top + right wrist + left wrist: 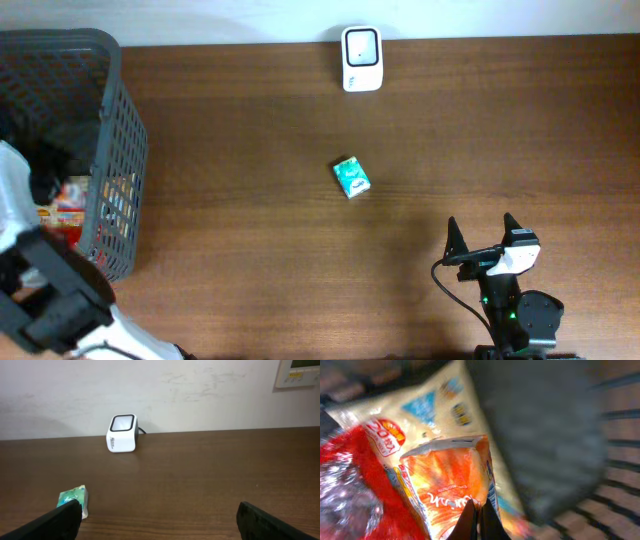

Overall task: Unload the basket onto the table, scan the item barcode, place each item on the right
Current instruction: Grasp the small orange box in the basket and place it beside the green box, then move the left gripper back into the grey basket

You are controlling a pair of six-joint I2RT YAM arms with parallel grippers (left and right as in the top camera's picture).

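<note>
In the left wrist view my left gripper (480, 505) is down inside the grey basket (120, 150), its two fingers pinched together on the edge of an orange snack packet (450, 475). That packet is held above a cream bag (435, 405) and a red wrapper (350, 485). The white barcode scanner (361, 58) stands at the table's far edge, its window up; the right wrist view also shows the scanner (122, 434). My right gripper (485, 235) rests open near the front right, nothing between its fingers (55, 520).
A small green packet (351, 177) lies mid-table, and the right wrist view has this green packet (75, 500) just beyond the left finger. The basket holds several packets (65, 205). A wall runs behind the scanner.
</note>
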